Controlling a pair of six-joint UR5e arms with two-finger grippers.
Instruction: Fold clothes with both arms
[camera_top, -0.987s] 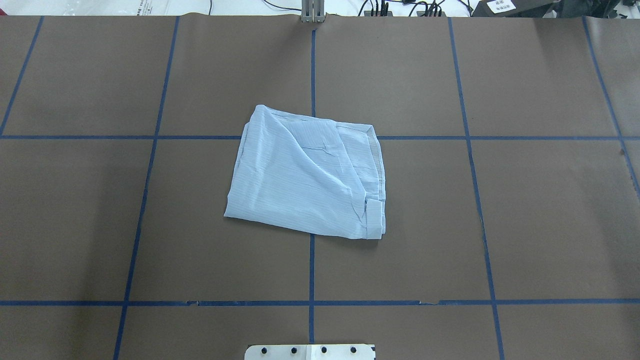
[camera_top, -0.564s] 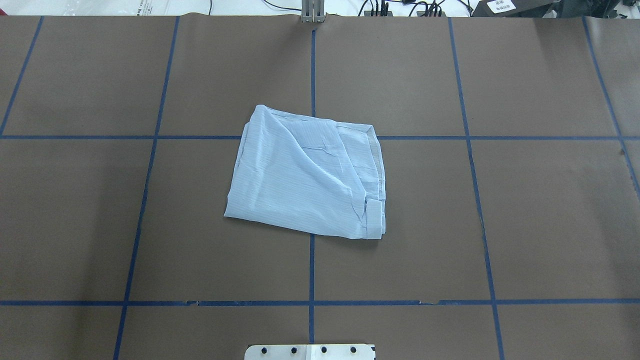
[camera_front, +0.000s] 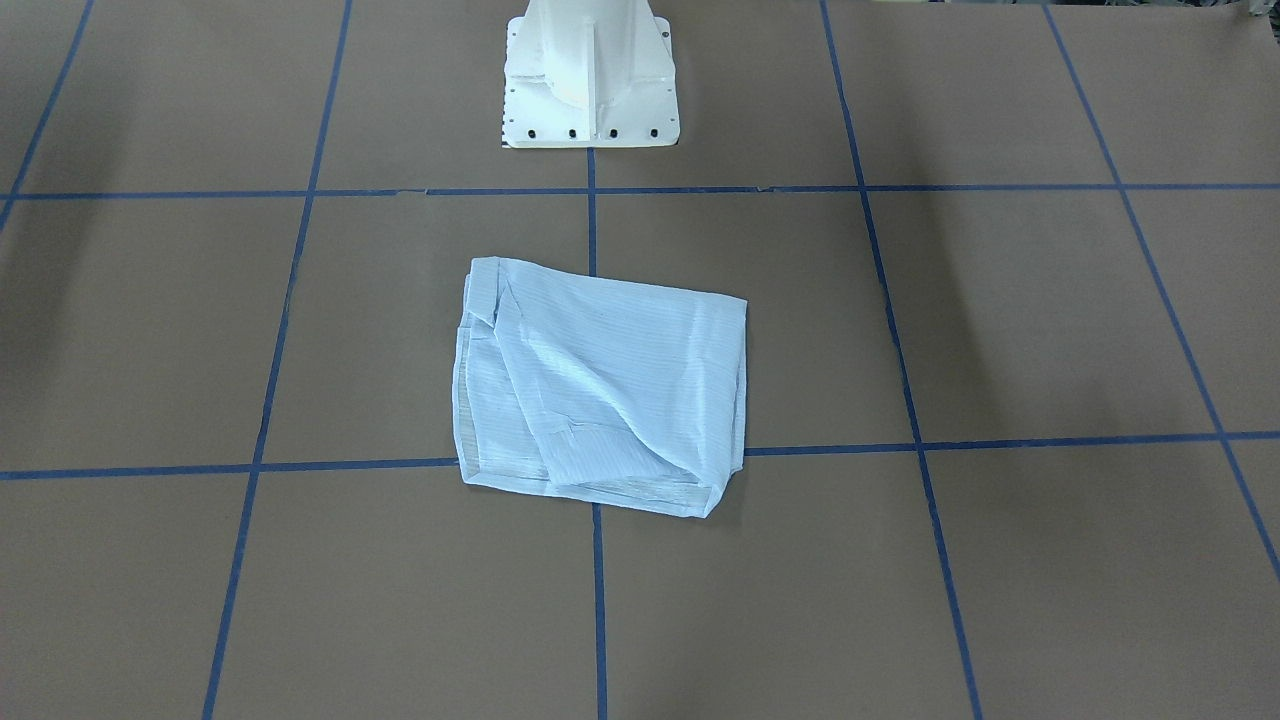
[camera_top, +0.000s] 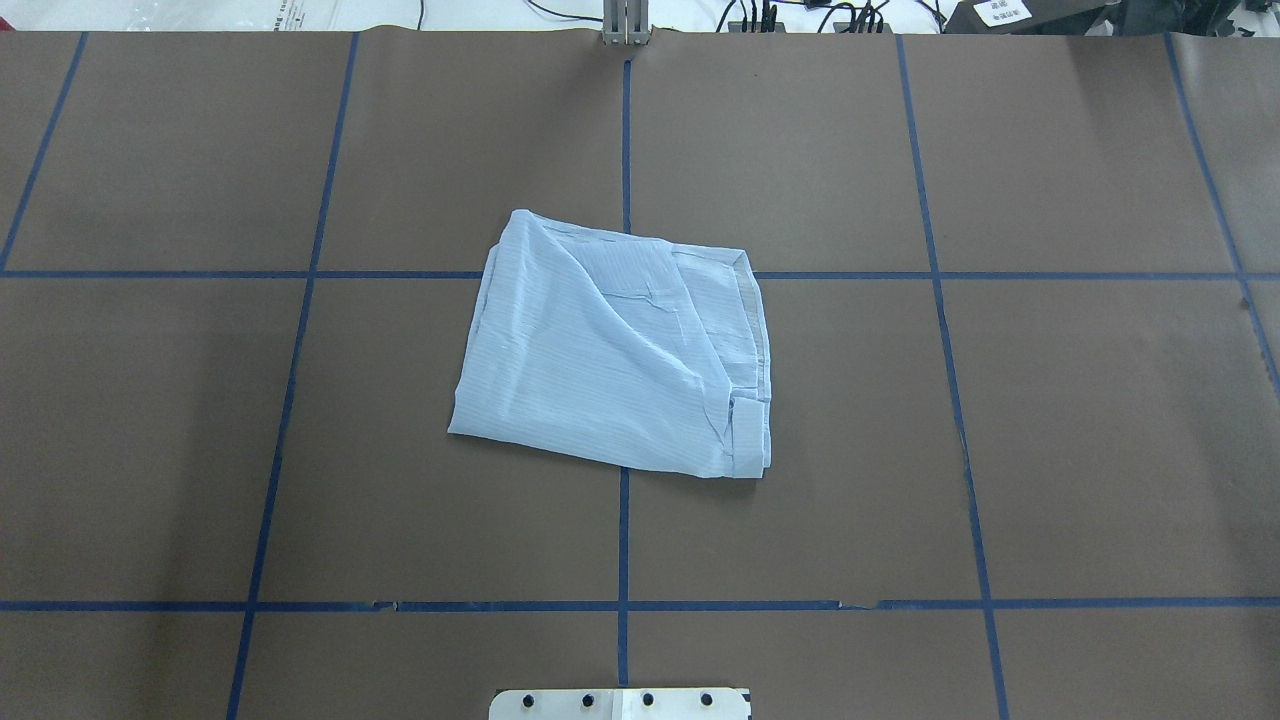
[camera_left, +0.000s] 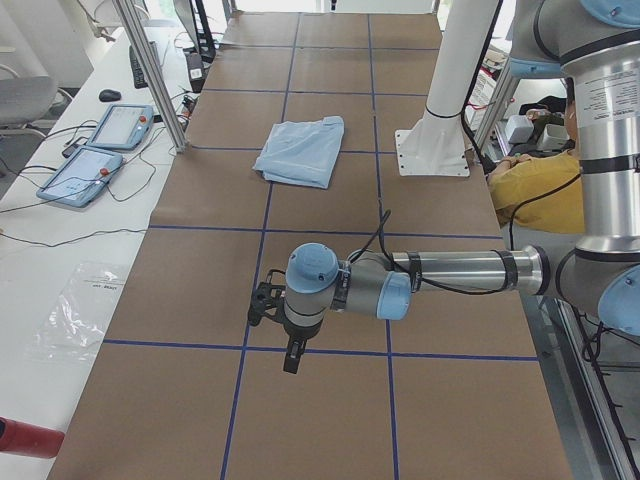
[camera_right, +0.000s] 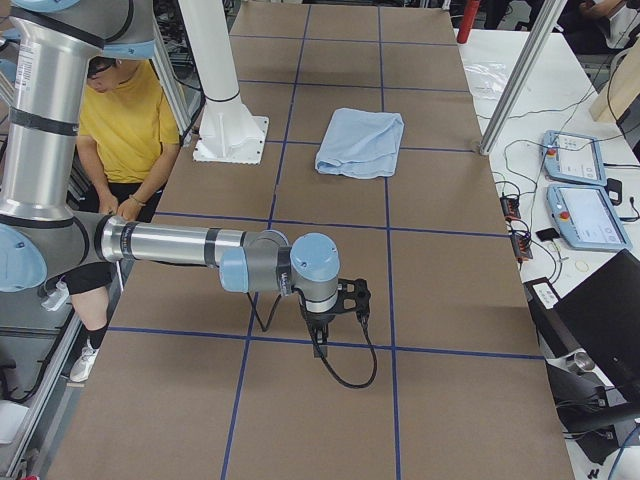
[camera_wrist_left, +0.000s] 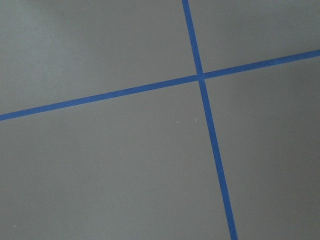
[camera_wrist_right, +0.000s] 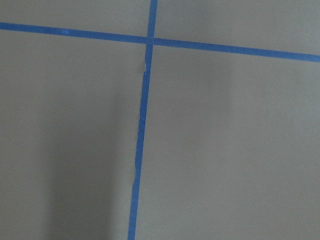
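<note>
The brown table (camera_top: 1100, 450), gridded in blue tape (camera_top: 624, 540), appears in every view. By my reading the folding is finished or nearly so; the next move calls for, at most, both arms reaching in together to square up the loose diagonal flap. The left arm (camera_left: 460, 270) stretches level across the lower middle of the left side view, wrist bent downward; the right arm (camera_right: 170, 243) mirrors it in the right side view. Both are well apart from the shirt (camera_top: 610, 355), a compact, slightly skewed rectangle at the centre of the overhead frame, covering a tape crossing. The left gripper (camera_left: 290, 360) and right gripper (camera_right: 318, 345) point down over bare paper, holding no cloth; whether their jaws are parted or closed I cannot tell
</note>
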